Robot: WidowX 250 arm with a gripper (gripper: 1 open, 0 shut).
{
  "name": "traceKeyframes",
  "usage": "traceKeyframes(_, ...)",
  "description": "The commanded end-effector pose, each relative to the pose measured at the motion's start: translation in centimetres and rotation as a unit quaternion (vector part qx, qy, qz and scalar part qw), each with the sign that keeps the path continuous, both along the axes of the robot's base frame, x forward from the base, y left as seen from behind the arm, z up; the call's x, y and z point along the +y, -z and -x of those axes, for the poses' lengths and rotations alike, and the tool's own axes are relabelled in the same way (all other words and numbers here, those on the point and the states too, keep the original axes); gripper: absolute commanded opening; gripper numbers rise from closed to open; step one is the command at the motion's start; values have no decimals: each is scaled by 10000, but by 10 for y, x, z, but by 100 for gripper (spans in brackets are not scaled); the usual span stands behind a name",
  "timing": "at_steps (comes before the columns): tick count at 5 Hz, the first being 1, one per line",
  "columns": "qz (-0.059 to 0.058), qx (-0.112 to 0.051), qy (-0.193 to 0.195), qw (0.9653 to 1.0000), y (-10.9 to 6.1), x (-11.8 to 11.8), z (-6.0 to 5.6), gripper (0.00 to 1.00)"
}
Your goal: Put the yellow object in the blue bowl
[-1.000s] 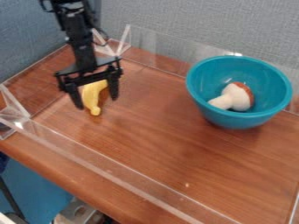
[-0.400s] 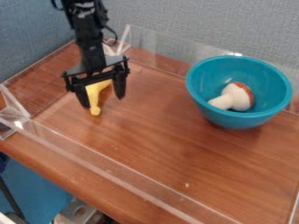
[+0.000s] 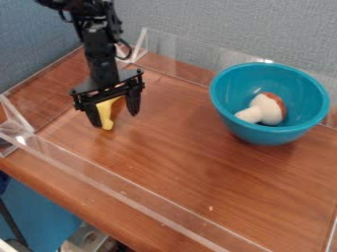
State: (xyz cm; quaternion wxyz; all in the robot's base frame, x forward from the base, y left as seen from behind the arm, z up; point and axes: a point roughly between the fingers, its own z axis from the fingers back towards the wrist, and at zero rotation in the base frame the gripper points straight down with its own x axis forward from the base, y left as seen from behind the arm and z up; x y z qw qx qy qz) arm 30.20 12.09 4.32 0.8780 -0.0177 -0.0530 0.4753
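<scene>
Banana (image 3: 108, 112) lies on the wooden table (image 3: 171, 138) at the left, well apart from the blue bowl (image 3: 270, 103) on the right, which already holds a white and reddish-brown lump (image 3: 262, 109). The gripper (image 3: 106, 106) hangs straight down over the banana, jaws spread wide on either side of it, nothing pinched yet. The risk: that smooth curved shape could squirt sideways or roll if the jaws close off-centre, or slip loose on the way across to the bowl.

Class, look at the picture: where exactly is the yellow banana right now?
The yellow banana lies on the wooden table at the left of the camera view, between the fingers of the open gripper, well apart from the blue bowl on the right.
</scene>
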Motion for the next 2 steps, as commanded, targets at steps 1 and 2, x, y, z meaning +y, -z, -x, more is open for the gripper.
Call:
traceKeyframes(1,-183,-320,92,9993,-23,9,-11,100)
traceKeyframes(2,-268,-407,167,9987,-31,15,-17,100)
